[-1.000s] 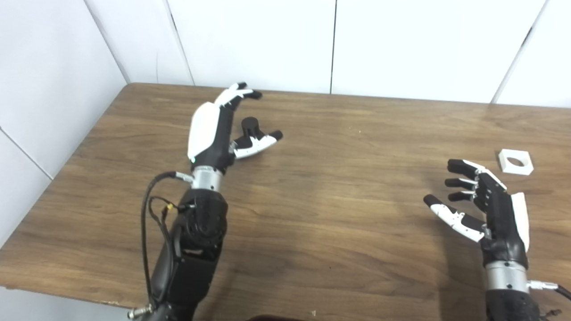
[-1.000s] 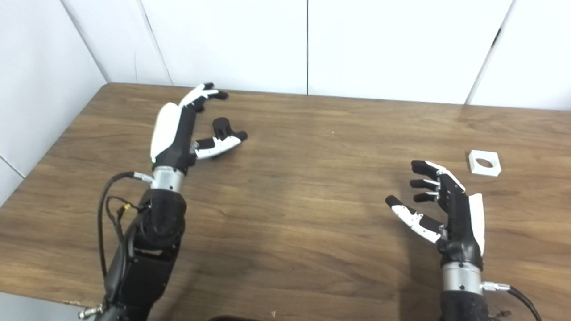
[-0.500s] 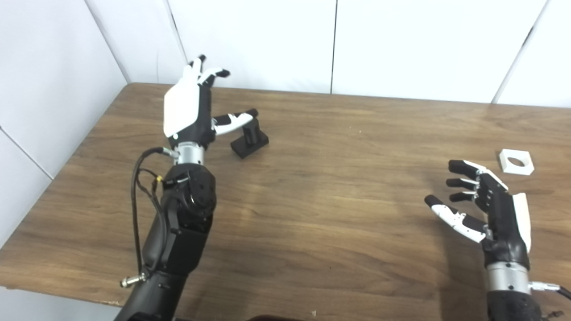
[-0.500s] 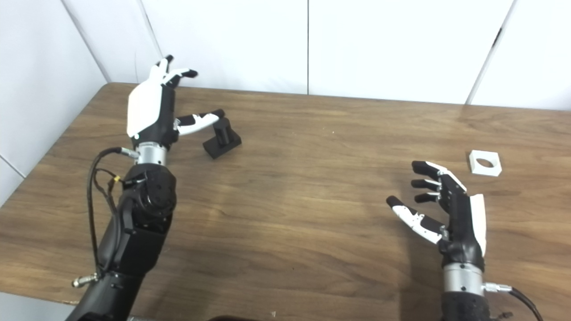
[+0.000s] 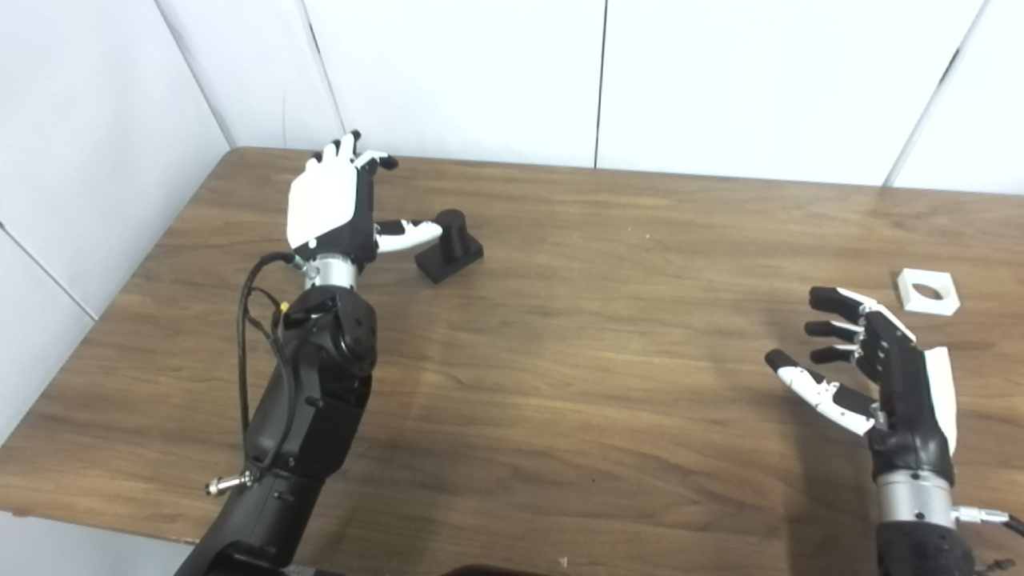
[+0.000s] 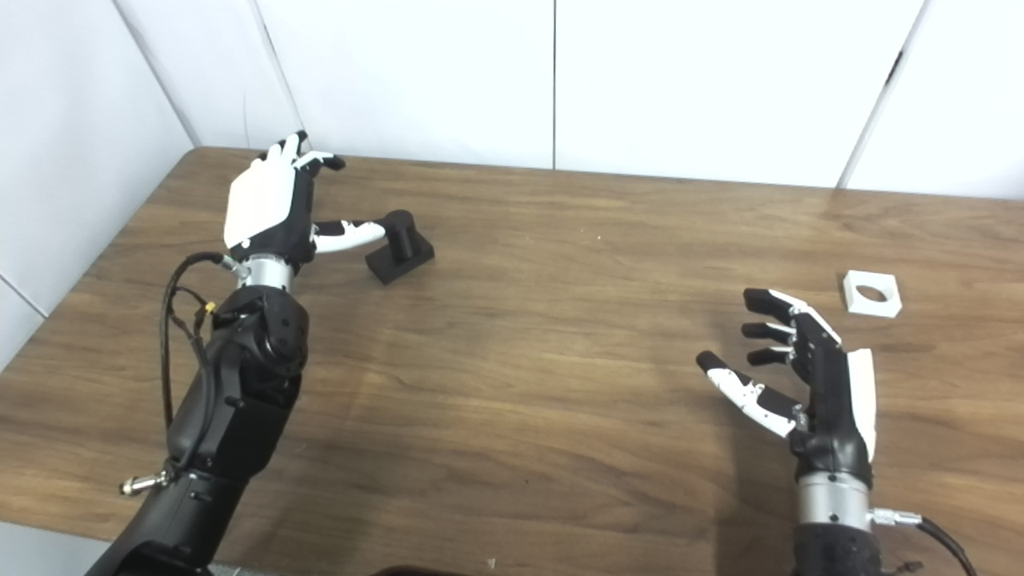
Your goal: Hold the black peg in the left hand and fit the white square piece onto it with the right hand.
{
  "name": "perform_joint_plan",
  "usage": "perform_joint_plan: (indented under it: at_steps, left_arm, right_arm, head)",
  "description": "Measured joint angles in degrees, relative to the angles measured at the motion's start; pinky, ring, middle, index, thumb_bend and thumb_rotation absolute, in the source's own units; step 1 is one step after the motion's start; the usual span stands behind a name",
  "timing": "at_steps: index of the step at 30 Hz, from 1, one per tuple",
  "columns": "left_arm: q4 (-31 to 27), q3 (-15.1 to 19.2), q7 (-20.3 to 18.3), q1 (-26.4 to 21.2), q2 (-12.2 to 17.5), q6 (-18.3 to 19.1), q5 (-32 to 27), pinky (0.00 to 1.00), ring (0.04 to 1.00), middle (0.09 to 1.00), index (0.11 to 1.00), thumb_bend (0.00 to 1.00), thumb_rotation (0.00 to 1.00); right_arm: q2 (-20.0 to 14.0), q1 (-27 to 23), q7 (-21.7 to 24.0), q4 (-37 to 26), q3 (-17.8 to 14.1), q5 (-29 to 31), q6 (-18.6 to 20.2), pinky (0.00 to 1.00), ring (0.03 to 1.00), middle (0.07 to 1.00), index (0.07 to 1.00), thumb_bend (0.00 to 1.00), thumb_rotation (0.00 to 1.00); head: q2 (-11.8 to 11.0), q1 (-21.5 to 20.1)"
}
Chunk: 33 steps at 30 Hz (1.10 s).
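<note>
- The black peg (image 5: 450, 244) stands upright in the upper left of the frame: a short round post on a flat square base, its corners turned at an angle to the tabletop (image 5: 560, 384) edges.
- The white square piece (image 5: 927, 290) lies flat at the right edge of the frame, a thick tile with a round hole through its middle, facing up.
</note>
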Motion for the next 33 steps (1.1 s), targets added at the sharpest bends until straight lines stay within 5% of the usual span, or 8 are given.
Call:
perform_joint_plan:
  at_steps: [15, 33]
  left_arm:
    - [2.3, -1.5, -0.6, 0.1, 0.2, 0.0, -1.3, 1.00, 1.000, 1.000, 0.753, 1.00, 0.52]
    - [6.7, -3.1, -3.5, 0.6, -0.3, 0.0, -3.7, 1.00, 1.000, 1.000, 0.691, 0.95, 0.45]
  right_arm:
    - [0.0, 0.0, 0.0, 0.3, 0.3, -0.1, -0.1, 0.52, 0.650, 0.735, 0.692, 0.58, 0.07]
    - [0.0, 0.2, -0.1, 1.2, 0.4, -0.1, -0.4, 0.52, 0.634, 0.731, 0.659, 0.56, 0.00]
  head:
    - [0.5, -0.2]
    - [1.1, -0.4]
